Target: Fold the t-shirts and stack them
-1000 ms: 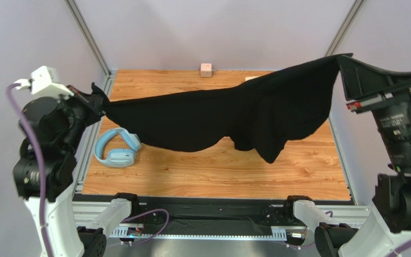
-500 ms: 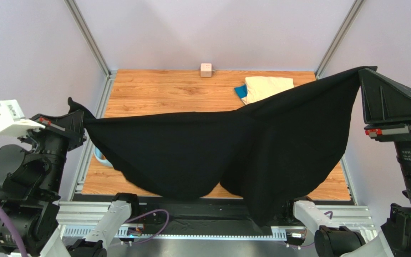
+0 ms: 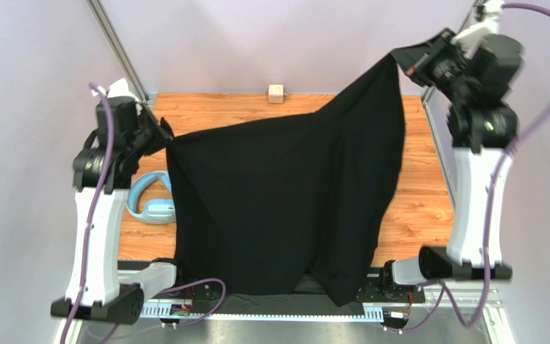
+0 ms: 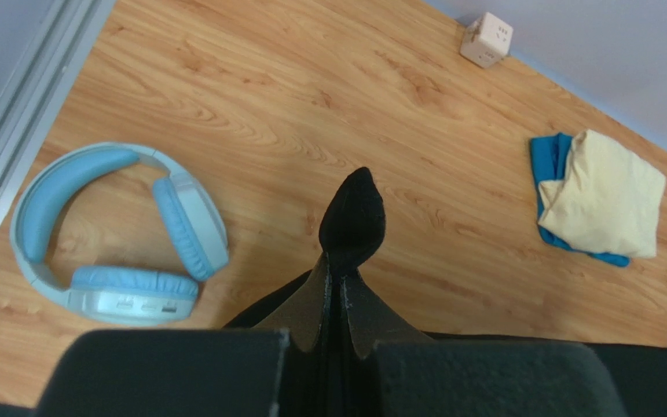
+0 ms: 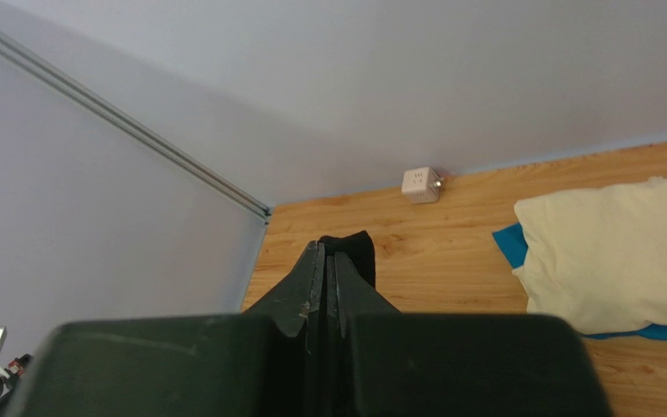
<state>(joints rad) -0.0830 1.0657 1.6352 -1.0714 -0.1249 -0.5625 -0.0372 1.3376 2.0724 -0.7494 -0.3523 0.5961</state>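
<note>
The black t-shirt (image 3: 285,201) hangs spread in the air between both arms, its lower edge drooping past the table's near edge. My left gripper (image 3: 163,137) is shut on its left corner, a black tip (image 4: 353,217) poking out past the fingertips. High at the back right, my right gripper (image 3: 400,63) is shut on the other corner (image 5: 353,252). A folded cream t-shirt (image 4: 602,193) lies on a blue t-shirt (image 4: 544,165) at the table's back right; the same pair shows in the right wrist view, cream (image 5: 615,261) over blue (image 5: 511,245). In the top view the black cloth hides them.
Light-blue headphones (image 3: 152,201) lie near the table's left edge, also in the left wrist view (image 4: 119,234). A small pale cube (image 3: 276,93) sits at the back wall. Metal frame posts (image 3: 116,50) rise at both back corners. Wooden tabletop (image 3: 421,193) shows right of the cloth.
Both arms have moved down and closer together, the right one highest. The black shirt, stretched wide and low before, now hangs as a taller, narrower sheet.
</note>
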